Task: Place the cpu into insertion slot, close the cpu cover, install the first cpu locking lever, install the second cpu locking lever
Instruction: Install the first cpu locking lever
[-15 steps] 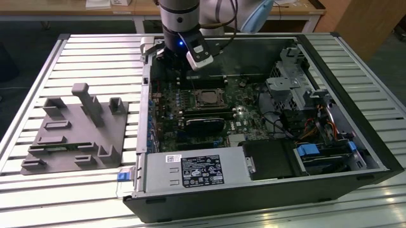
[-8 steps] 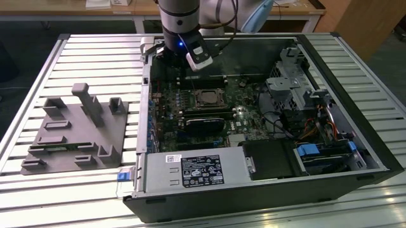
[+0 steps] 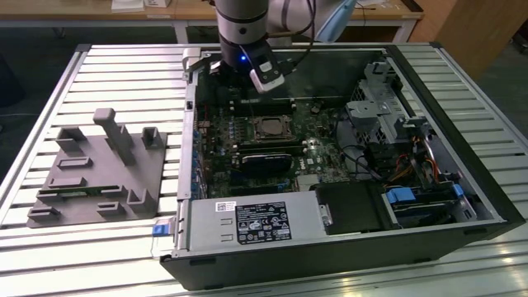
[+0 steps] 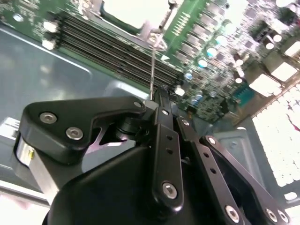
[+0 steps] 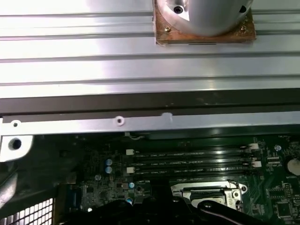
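A Universal Robots arm [image 3: 242, 31] reaches into an open computer case [image 3: 396, 244] lying on its side on a slatted aluminium surface [image 3: 123, 80]. It hangs over the far end of the green motherboard [image 3: 247, 158].

In the second wrist view, the gripper [image 4: 157, 99] is closed on the end of a thin metal locking lever [image 4: 153, 65]. The lever runs from the gripper's tip toward the corner of the socket. The black links of the gripper meet at that tip, just above a bank of dark memory slots [image 4: 112, 51].

The cpu [image 4: 129, 9] sits in the insertion slot [image 3: 271, 128] near the middle of the board, its pale face bright in the second wrist view. The cpu cover [image 5: 211, 186] lies flat over it as a dull silver frame, part of it hidden behind the gripper in the first wrist view.

A rounded black oblong part [image 3: 266, 162] lies just beside the slot on the near side. A labelled metal box [image 3: 247, 223] fills the near end of the case. Blue brackets [image 3: 408, 198] and bundled cables crowd the bays on the exterior view's right.

A grey moulded fixture [image 3: 91, 179] with upright posts rests on the surface, close beside the case on the exterior view's left.
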`<control>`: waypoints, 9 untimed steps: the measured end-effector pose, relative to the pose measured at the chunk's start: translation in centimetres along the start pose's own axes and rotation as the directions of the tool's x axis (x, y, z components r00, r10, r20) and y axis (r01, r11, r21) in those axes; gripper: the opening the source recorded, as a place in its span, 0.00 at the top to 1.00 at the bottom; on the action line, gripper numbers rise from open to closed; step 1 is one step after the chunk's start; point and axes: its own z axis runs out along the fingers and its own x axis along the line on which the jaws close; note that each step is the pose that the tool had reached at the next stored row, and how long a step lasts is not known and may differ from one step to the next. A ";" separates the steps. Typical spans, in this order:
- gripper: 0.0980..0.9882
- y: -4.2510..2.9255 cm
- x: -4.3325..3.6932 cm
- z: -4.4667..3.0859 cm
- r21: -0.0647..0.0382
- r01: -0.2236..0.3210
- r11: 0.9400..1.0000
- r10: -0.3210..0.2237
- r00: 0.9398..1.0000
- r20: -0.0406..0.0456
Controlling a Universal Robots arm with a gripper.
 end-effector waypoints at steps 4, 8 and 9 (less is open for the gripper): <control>0.99 0.07 -1.53 0.05 0.000 -0.001 1.000 0.001 1.000 -0.002; 0.99 0.14 -2.81 0.09 0.000 -0.002 1.000 0.002 1.000 -0.006; 0.99 0.15 -3.00 0.09 0.000 -0.002 1.000 0.002 1.000 -0.007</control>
